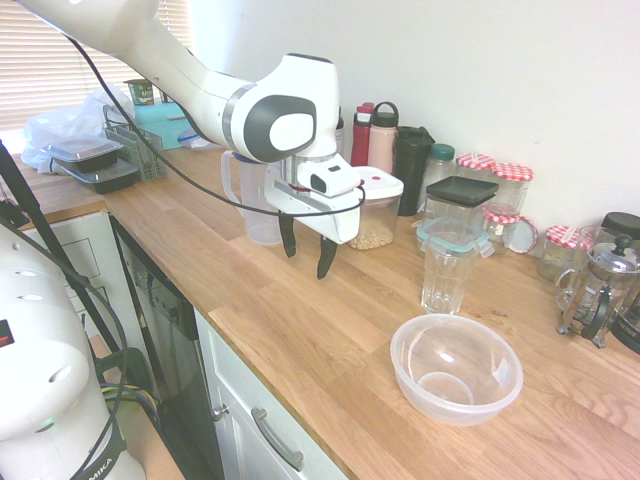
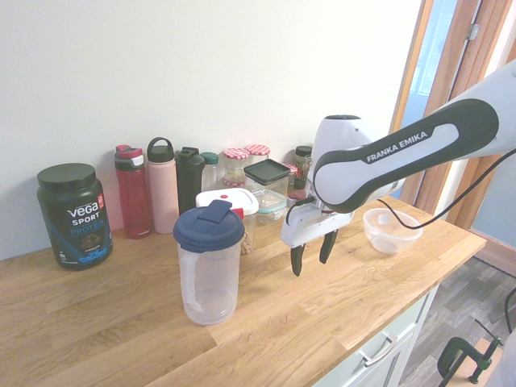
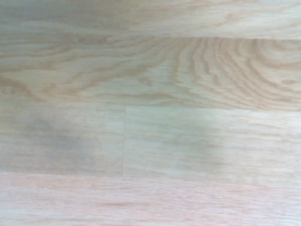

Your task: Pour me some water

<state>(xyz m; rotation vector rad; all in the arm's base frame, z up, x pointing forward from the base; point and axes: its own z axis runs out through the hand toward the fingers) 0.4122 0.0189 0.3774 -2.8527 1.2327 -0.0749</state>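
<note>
The water pitcher (image 2: 208, 266), a clear plastic jug with a dark blue lid, stands upright on the wooden bench (image 2: 105, 322), out in front of the row of bottles along the wall. In the first exterior view the pitcher (image 1: 252, 200) is partly hidden behind the arm. The end effector (image 2: 310, 251) hangs above the bench just beside the pitcher, pointing straight down, its two dark fingers (image 2: 297, 260) spread apart and holding nothing; it touches neither the pitcher nor the bench. In the first exterior view the end effector (image 1: 306, 248) shows the same released stance.

Well apart from the pitcher, on the far side of the end effector, a tall ribbed drinking glass (image 1: 445, 270) stands upright, and a clear plastic bowl (image 1: 456, 368) sits near the bench's front edge, further from the pitcher than the glass. Behind the pitcher, against the wall, stand a red bottle (image 2: 133, 191), a pink bottle (image 2: 162, 185) and a dark protein tub (image 2: 73, 215). A white-lidded food container (image 2: 239, 203) sits just behind the pitcher.

The wrist view shows only bare bench (image 3: 150, 113) wood grain, slightly blurred.
</note>
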